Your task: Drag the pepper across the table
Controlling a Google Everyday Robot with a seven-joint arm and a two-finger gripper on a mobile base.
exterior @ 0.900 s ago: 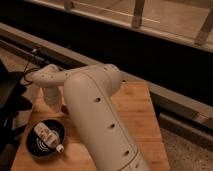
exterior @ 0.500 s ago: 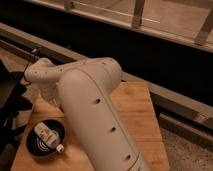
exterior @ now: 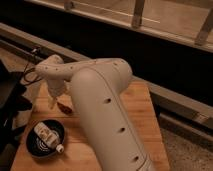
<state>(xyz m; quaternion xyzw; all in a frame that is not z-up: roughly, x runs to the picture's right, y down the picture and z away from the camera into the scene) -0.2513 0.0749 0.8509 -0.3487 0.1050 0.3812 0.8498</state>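
Observation:
The small dark-red pepper (exterior: pixel 64 107) lies on the light-brown wooden table (exterior: pixel 140 115), left of the middle. My gripper (exterior: pixel 53 102) hangs from the white wrist and points down at the table just left of the pepper. I cannot tell whether it touches the pepper. My thick white arm (exterior: pixel 100 110) crosses the middle of the view and hides much of the tabletop behind it.
A dark bowl (exterior: pixel 31 145) sits at the table's front left with a white bottle-like thing (exterior: pixel 46 134) lying in it. Dark equipment (exterior: pixel 10 105) stands off the left edge. A dark wall and metal rail (exterior: pixel 165 95) run behind the table.
The arm has swung and its elbow has shifted, uncovering more of the left tabletop. The pepper now shows just right of the gripper. The bowl has not moved.

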